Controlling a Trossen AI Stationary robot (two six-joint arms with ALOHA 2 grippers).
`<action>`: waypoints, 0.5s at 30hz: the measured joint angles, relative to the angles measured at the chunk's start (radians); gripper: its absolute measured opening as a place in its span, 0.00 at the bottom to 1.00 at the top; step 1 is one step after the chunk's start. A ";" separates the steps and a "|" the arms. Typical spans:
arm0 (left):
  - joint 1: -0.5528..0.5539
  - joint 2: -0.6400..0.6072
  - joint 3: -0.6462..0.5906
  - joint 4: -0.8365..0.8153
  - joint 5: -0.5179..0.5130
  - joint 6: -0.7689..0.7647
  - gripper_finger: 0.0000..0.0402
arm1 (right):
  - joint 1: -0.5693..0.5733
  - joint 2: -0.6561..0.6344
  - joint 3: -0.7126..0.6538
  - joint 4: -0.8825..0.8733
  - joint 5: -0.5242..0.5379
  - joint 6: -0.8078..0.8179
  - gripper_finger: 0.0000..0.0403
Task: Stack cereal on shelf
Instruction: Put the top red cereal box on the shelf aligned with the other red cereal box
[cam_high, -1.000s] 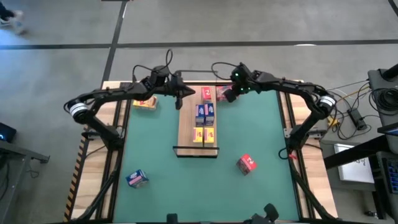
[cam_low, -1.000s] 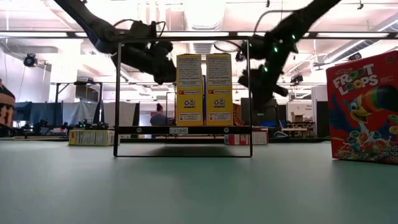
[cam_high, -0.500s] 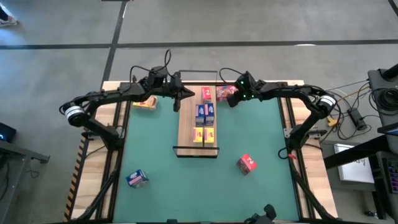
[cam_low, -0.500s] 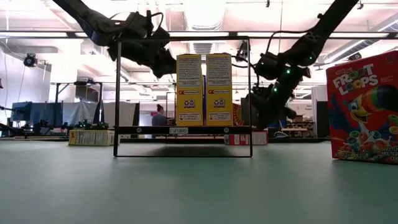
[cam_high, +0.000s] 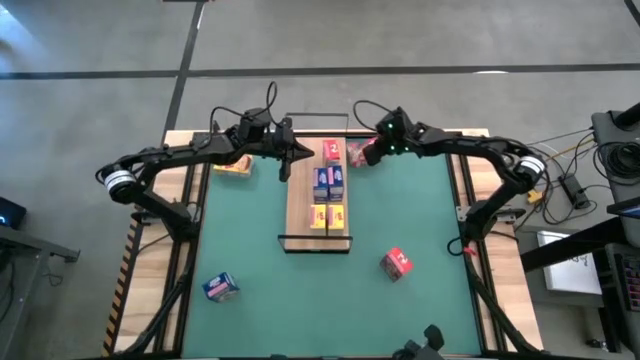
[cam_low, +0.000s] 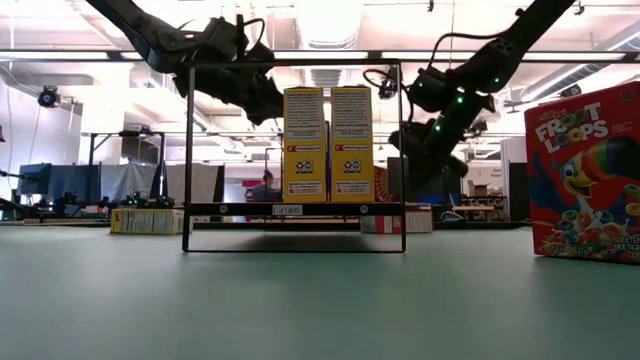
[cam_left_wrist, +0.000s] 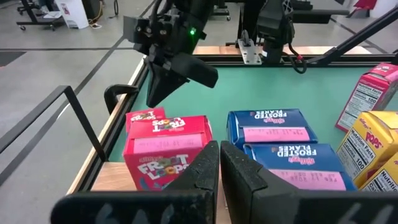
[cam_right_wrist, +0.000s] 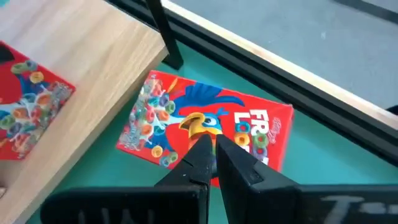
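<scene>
Starting at the near edge of the desk, on the green mat: near blue box toward the left, near red box toward the right, well apart, neither touched by an arm. From table height, only the near red box in sight there, upright at the right edge.

Farther in, at the mat's middle: shelf, a long light-wood board with a thin black wire frame at its ends, running away from the near edge. Standing on it, nearest first: yellow pair side by side, then blue pair just behind, then shelf red box at the far end. All along the board's right half; left half bare.

Above the far end of the shelf, beside the shelf red box on its left: left fingers, pressed shut, gripping nothing, hanging clear of the board.

Off the shelf's far right corner, lying flat on the mat just beside the board: flat red box, printed face up. Directly over it: right fingers, closed tight and empty, tips pointing down at the box. From table height, raised above the desk; contact with the box impossible to tell.

Farthest left, at the mat's far edge beside the left arm: far yellow box, on its side, well apart from the shelf.
</scene>
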 joint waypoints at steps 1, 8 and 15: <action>0.000 0.000 0.000 0.000 0.000 0.000 0.00 | 0.000 0.004 0.003 0.006 0.000 -0.008 0.03; -0.001 0.000 0.000 0.000 0.000 0.000 0.00 | -0.002 0.057 0.004 0.136 0.001 -0.041 0.03; 0.000 0.000 0.000 0.000 0.000 0.000 0.00 | -0.002 0.147 0.002 0.134 0.000 -0.051 0.03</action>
